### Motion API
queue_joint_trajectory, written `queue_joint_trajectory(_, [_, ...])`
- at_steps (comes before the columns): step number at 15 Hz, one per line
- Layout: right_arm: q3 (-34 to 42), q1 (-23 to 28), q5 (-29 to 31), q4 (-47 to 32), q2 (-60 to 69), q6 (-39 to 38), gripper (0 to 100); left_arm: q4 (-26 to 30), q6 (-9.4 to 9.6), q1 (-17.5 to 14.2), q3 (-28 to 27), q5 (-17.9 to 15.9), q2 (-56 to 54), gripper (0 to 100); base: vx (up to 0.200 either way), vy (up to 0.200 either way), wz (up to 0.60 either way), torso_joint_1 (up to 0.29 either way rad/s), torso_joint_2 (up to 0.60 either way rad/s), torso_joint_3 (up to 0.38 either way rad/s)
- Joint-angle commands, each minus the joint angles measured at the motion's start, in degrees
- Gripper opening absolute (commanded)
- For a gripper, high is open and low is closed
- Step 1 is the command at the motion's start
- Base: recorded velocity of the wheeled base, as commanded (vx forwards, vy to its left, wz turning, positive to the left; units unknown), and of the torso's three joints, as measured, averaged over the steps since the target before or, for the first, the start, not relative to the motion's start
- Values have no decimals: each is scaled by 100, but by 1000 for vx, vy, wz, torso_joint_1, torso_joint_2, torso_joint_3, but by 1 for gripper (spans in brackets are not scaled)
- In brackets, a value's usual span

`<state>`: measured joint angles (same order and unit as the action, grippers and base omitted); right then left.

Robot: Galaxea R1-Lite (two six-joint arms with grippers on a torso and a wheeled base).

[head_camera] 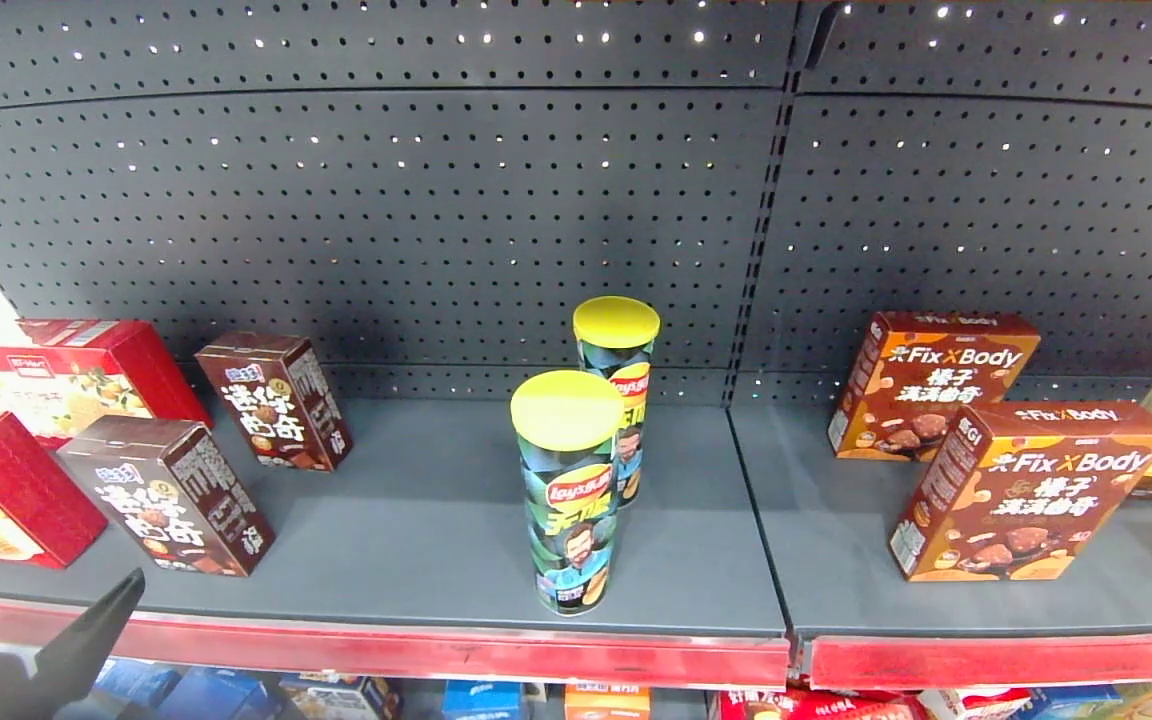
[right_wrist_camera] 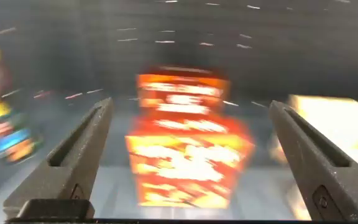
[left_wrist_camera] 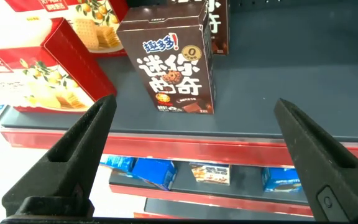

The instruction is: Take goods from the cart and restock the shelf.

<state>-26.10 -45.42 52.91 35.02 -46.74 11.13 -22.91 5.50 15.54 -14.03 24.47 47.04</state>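
Two chip canisters stand upright at the middle of the shelf [head_camera: 416, 520], long axes vertical and yellow lids up. The near canister [head_camera: 569, 490] sits close to the red front strip [head_camera: 386, 650], and the far canister [head_camera: 618, 395] is just behind it and slightly right, near the pegboard back [head_camera: 436, 220]. Both labels face me. To their left the deck is bare up to two brown cookie boxes, the near one [head_camera: 168, 495] and the far one [head_camera: 276, 400], both upright and turned at an angle. Red cracker boxes [head_camera: 76, 375] crowd the far left end. To the right, past the seam between shelf panels, there is another bare stretch before two orange-brown snack boxes [head_camera: 1026, 490], one behind the other. The left gripper [left_wrist_camera: 194, 102] hangs in front of the shelf's near edge at the left end. Its fingers [left_wrist_camera: 73, 155] are spread wide with nothing between them, and the near brown cookie box lines up in the gap farther back. The right gripper [right_wrist_camera: 190, 104] is also spread and holding nothing. It faces the orange-brown snack boxes, though its wrist view is badly smeared.
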Motion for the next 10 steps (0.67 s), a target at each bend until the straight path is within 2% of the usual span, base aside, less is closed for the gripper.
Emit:
queue_joint_trajectory(1, [105, 7, 528, -13, 587, 12, 100, 5, 13, 28, 6, 5, 51, 100, 0, 0, 0, 0, 0, 0])
queue_joint_trajectory(3, [114, 7, 923, -22, 807, 100, 100, 5, -14, 204, -3, 14, 174, 100, 0, 0, 0, 0, 0, 0])
queue_joint_trajectory(5, [175, 60, 1099, -22, 1114, 399, 100, -3, -40, 221, -21, 5, 253, 100, 0, 0, 0, 0, 0, 0])
queue_joint_trajectory(6, [193, 130, 1143, -31, 1281, 557, 100, -3, -154, 221, 6, 5, 253, 100, 0, 0, 0, 0, 0, 0])
queue_joint_trajectory(7, [184, 420, 1143, -13, 1598, 865, 100, 5, -269, 221, 14, 5, 226, 100, 0, 0, 0, 0, 0, 0])
queue_joint_trajectory(10, [386, 1361, 1134, -39, 2362, 1119, 100, -3, -251, 221, 14, -3, 165, 100, 0, 0, 0, 0, 0, 0])
